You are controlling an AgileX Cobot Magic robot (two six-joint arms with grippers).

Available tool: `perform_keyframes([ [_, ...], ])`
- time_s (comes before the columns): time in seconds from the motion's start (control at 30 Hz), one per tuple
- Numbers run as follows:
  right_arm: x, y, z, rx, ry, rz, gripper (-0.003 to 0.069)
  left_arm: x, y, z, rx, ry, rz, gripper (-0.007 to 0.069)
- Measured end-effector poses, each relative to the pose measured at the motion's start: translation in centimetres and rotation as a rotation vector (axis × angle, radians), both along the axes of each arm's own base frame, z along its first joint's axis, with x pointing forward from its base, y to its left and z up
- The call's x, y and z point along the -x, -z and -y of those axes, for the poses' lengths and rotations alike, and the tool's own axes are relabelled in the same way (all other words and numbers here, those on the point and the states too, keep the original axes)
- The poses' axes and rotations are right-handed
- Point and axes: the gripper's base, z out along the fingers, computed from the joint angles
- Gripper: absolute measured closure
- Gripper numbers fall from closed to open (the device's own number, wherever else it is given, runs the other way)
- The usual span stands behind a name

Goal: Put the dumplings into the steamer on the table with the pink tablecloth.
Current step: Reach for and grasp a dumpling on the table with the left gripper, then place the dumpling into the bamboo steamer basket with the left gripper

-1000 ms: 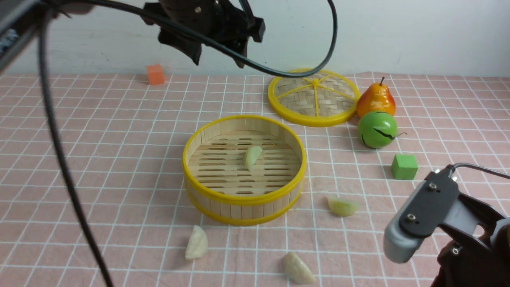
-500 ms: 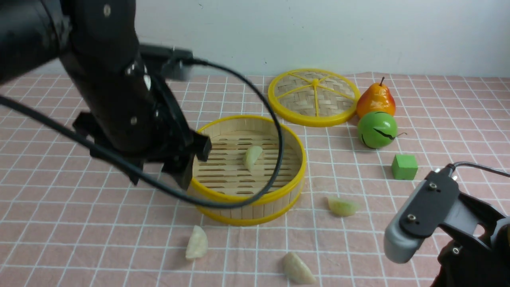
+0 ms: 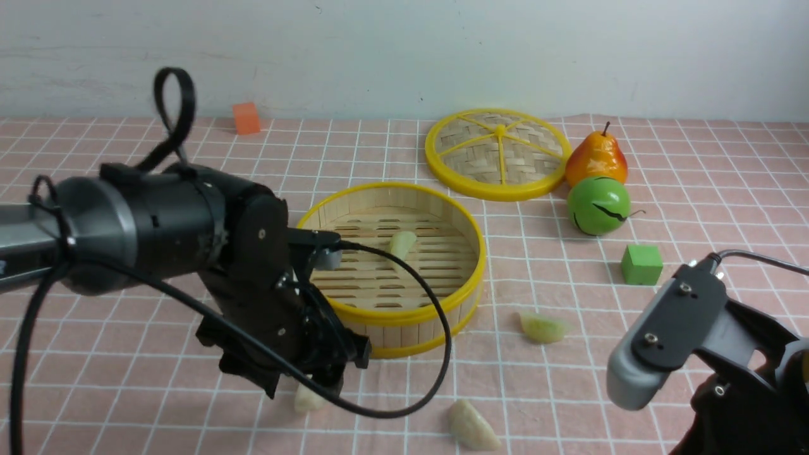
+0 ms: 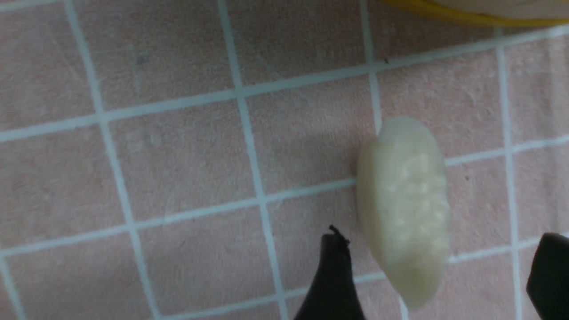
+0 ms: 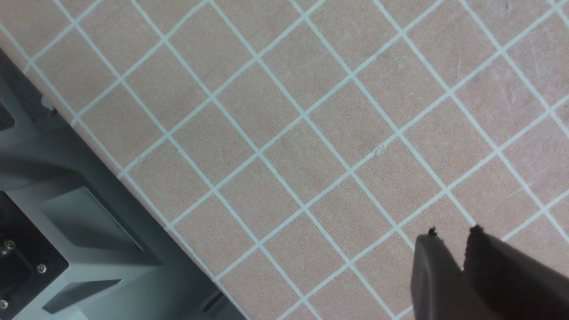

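Note:
The steamer point(image 3: 389, 316) stands mid-table on the pink tablecloth point(image 3: 126, 404) with one dumpling point(image 3: 402, 248) on its slat floor. Three more dumplings lie on the cloth in front of it: a greenish one point(image 3: 543, 327), a cream one point(image 3: 471, 426), and one point(image 3: 306, 399) half hidden under my left gripper point(image 3: 310, 385). In the left wrist view that dumpling point(image 4: 402, 209) lies between the wide-open fingers of the left gripper point(image 4: 442, 266), nearer one fingertip point(image 4: 335, 258), with no contact visible. My right gripper point(image 5: 453, 235) hovers over bare cloth, jaws only a narrow slit apart and empty.
The steamer's woven lid point(image 3: 498, 155) lies behind it, with a pear point(image 3: 596, 158), a green ball point(image 3: 598, 205) and a green cube point(image 3: 641, 264) to the right. An orange cube point(image 3: 246, 117) sits by the back wall. The left arm's cable point(image 3: 417, 328) loops across the steamer's front.
My left arm has swung from high above the back of the table down to the cloth in front of the steamer, over the front-left dumpling. The right arm has barely moved.

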Motion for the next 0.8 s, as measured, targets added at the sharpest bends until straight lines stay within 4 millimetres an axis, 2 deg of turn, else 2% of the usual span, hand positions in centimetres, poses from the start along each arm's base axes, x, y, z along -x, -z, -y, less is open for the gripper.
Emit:
perform_keyframes([
  [0.13, 0.0, 0.0, 0.0, 0.001, 0.0, 0.001, 0.0543, -0.4, 2.0, 0.2, -0.013, -0.015, -0.042, 0.0141],
  [0.2, 0.0, 0.0, 0.1, 0.007, -0.001, 0.005, 0.0543, -0.4, 2.5, 0.3, -0.019, -0.023, -0.055, 0.0208],
  [0.27, -0.1, 0.0, 0.1, 0.01, -0.002, 0.013, 0.0541, -0.5, 2.5, 0.3, -0.018, -0.028, -0.051, 0.0326],
  [0.33, -0.2, 0.0, 0.1, 0.008, -0.001, 0.022, 0.054, -0.5, 2.5, 0.2, -0.025, -0.023, -0.047, 0.0372],
  [0.5, -0.3, -0.1, 0.0, 0.002, 0.001, 0.041, 0.0536, -0.7, 2.2, -0.1, -0.082, 0.015, -0.036, 0.0366],
  [0.6, -0.4, -0.1, 0.0, -0.004, 0.003, 0.05, 0.0532, -1.3, 0.3, -0.2, -0.122, 0.036, -0.024, 0.0366],
  [0.63, -0.4, -0.1, 0.0, -0.005, 0.003, 0.05, 0.0532, -1.2, 0.2, -0.2, -0.123, 0.036, -0.027, 0.0366],
  [0.67, -0.5, -0.1, 0.0, -0.007, 0.004, 0.053, 0.053, -1.7, -1.9, 0.0, -0.112, 0.035, 0.013, 0.0366],
  [0.7, -0.5, -0.1, 0.0, -0.007, 0.004, 0.053, 0.053, -1.8, -2.0, 0.0, -0.111, 0.035, 0.016, 0.0366],
  [0.73, -0.5, -0.1, -0.1, -0.008, 0.004, 0.055, 0.0529, -2.3, -4.7, 0.3, -0.081, 0.035, 0.077, 0.0366],
  [0.8, -0.5, -0.1, -0.1, -0.008, 0.004, 0.055, 0.0527, -2.8, -7.0, 0.6, -0.056, 0.045, 0.132, 0.0366],
])
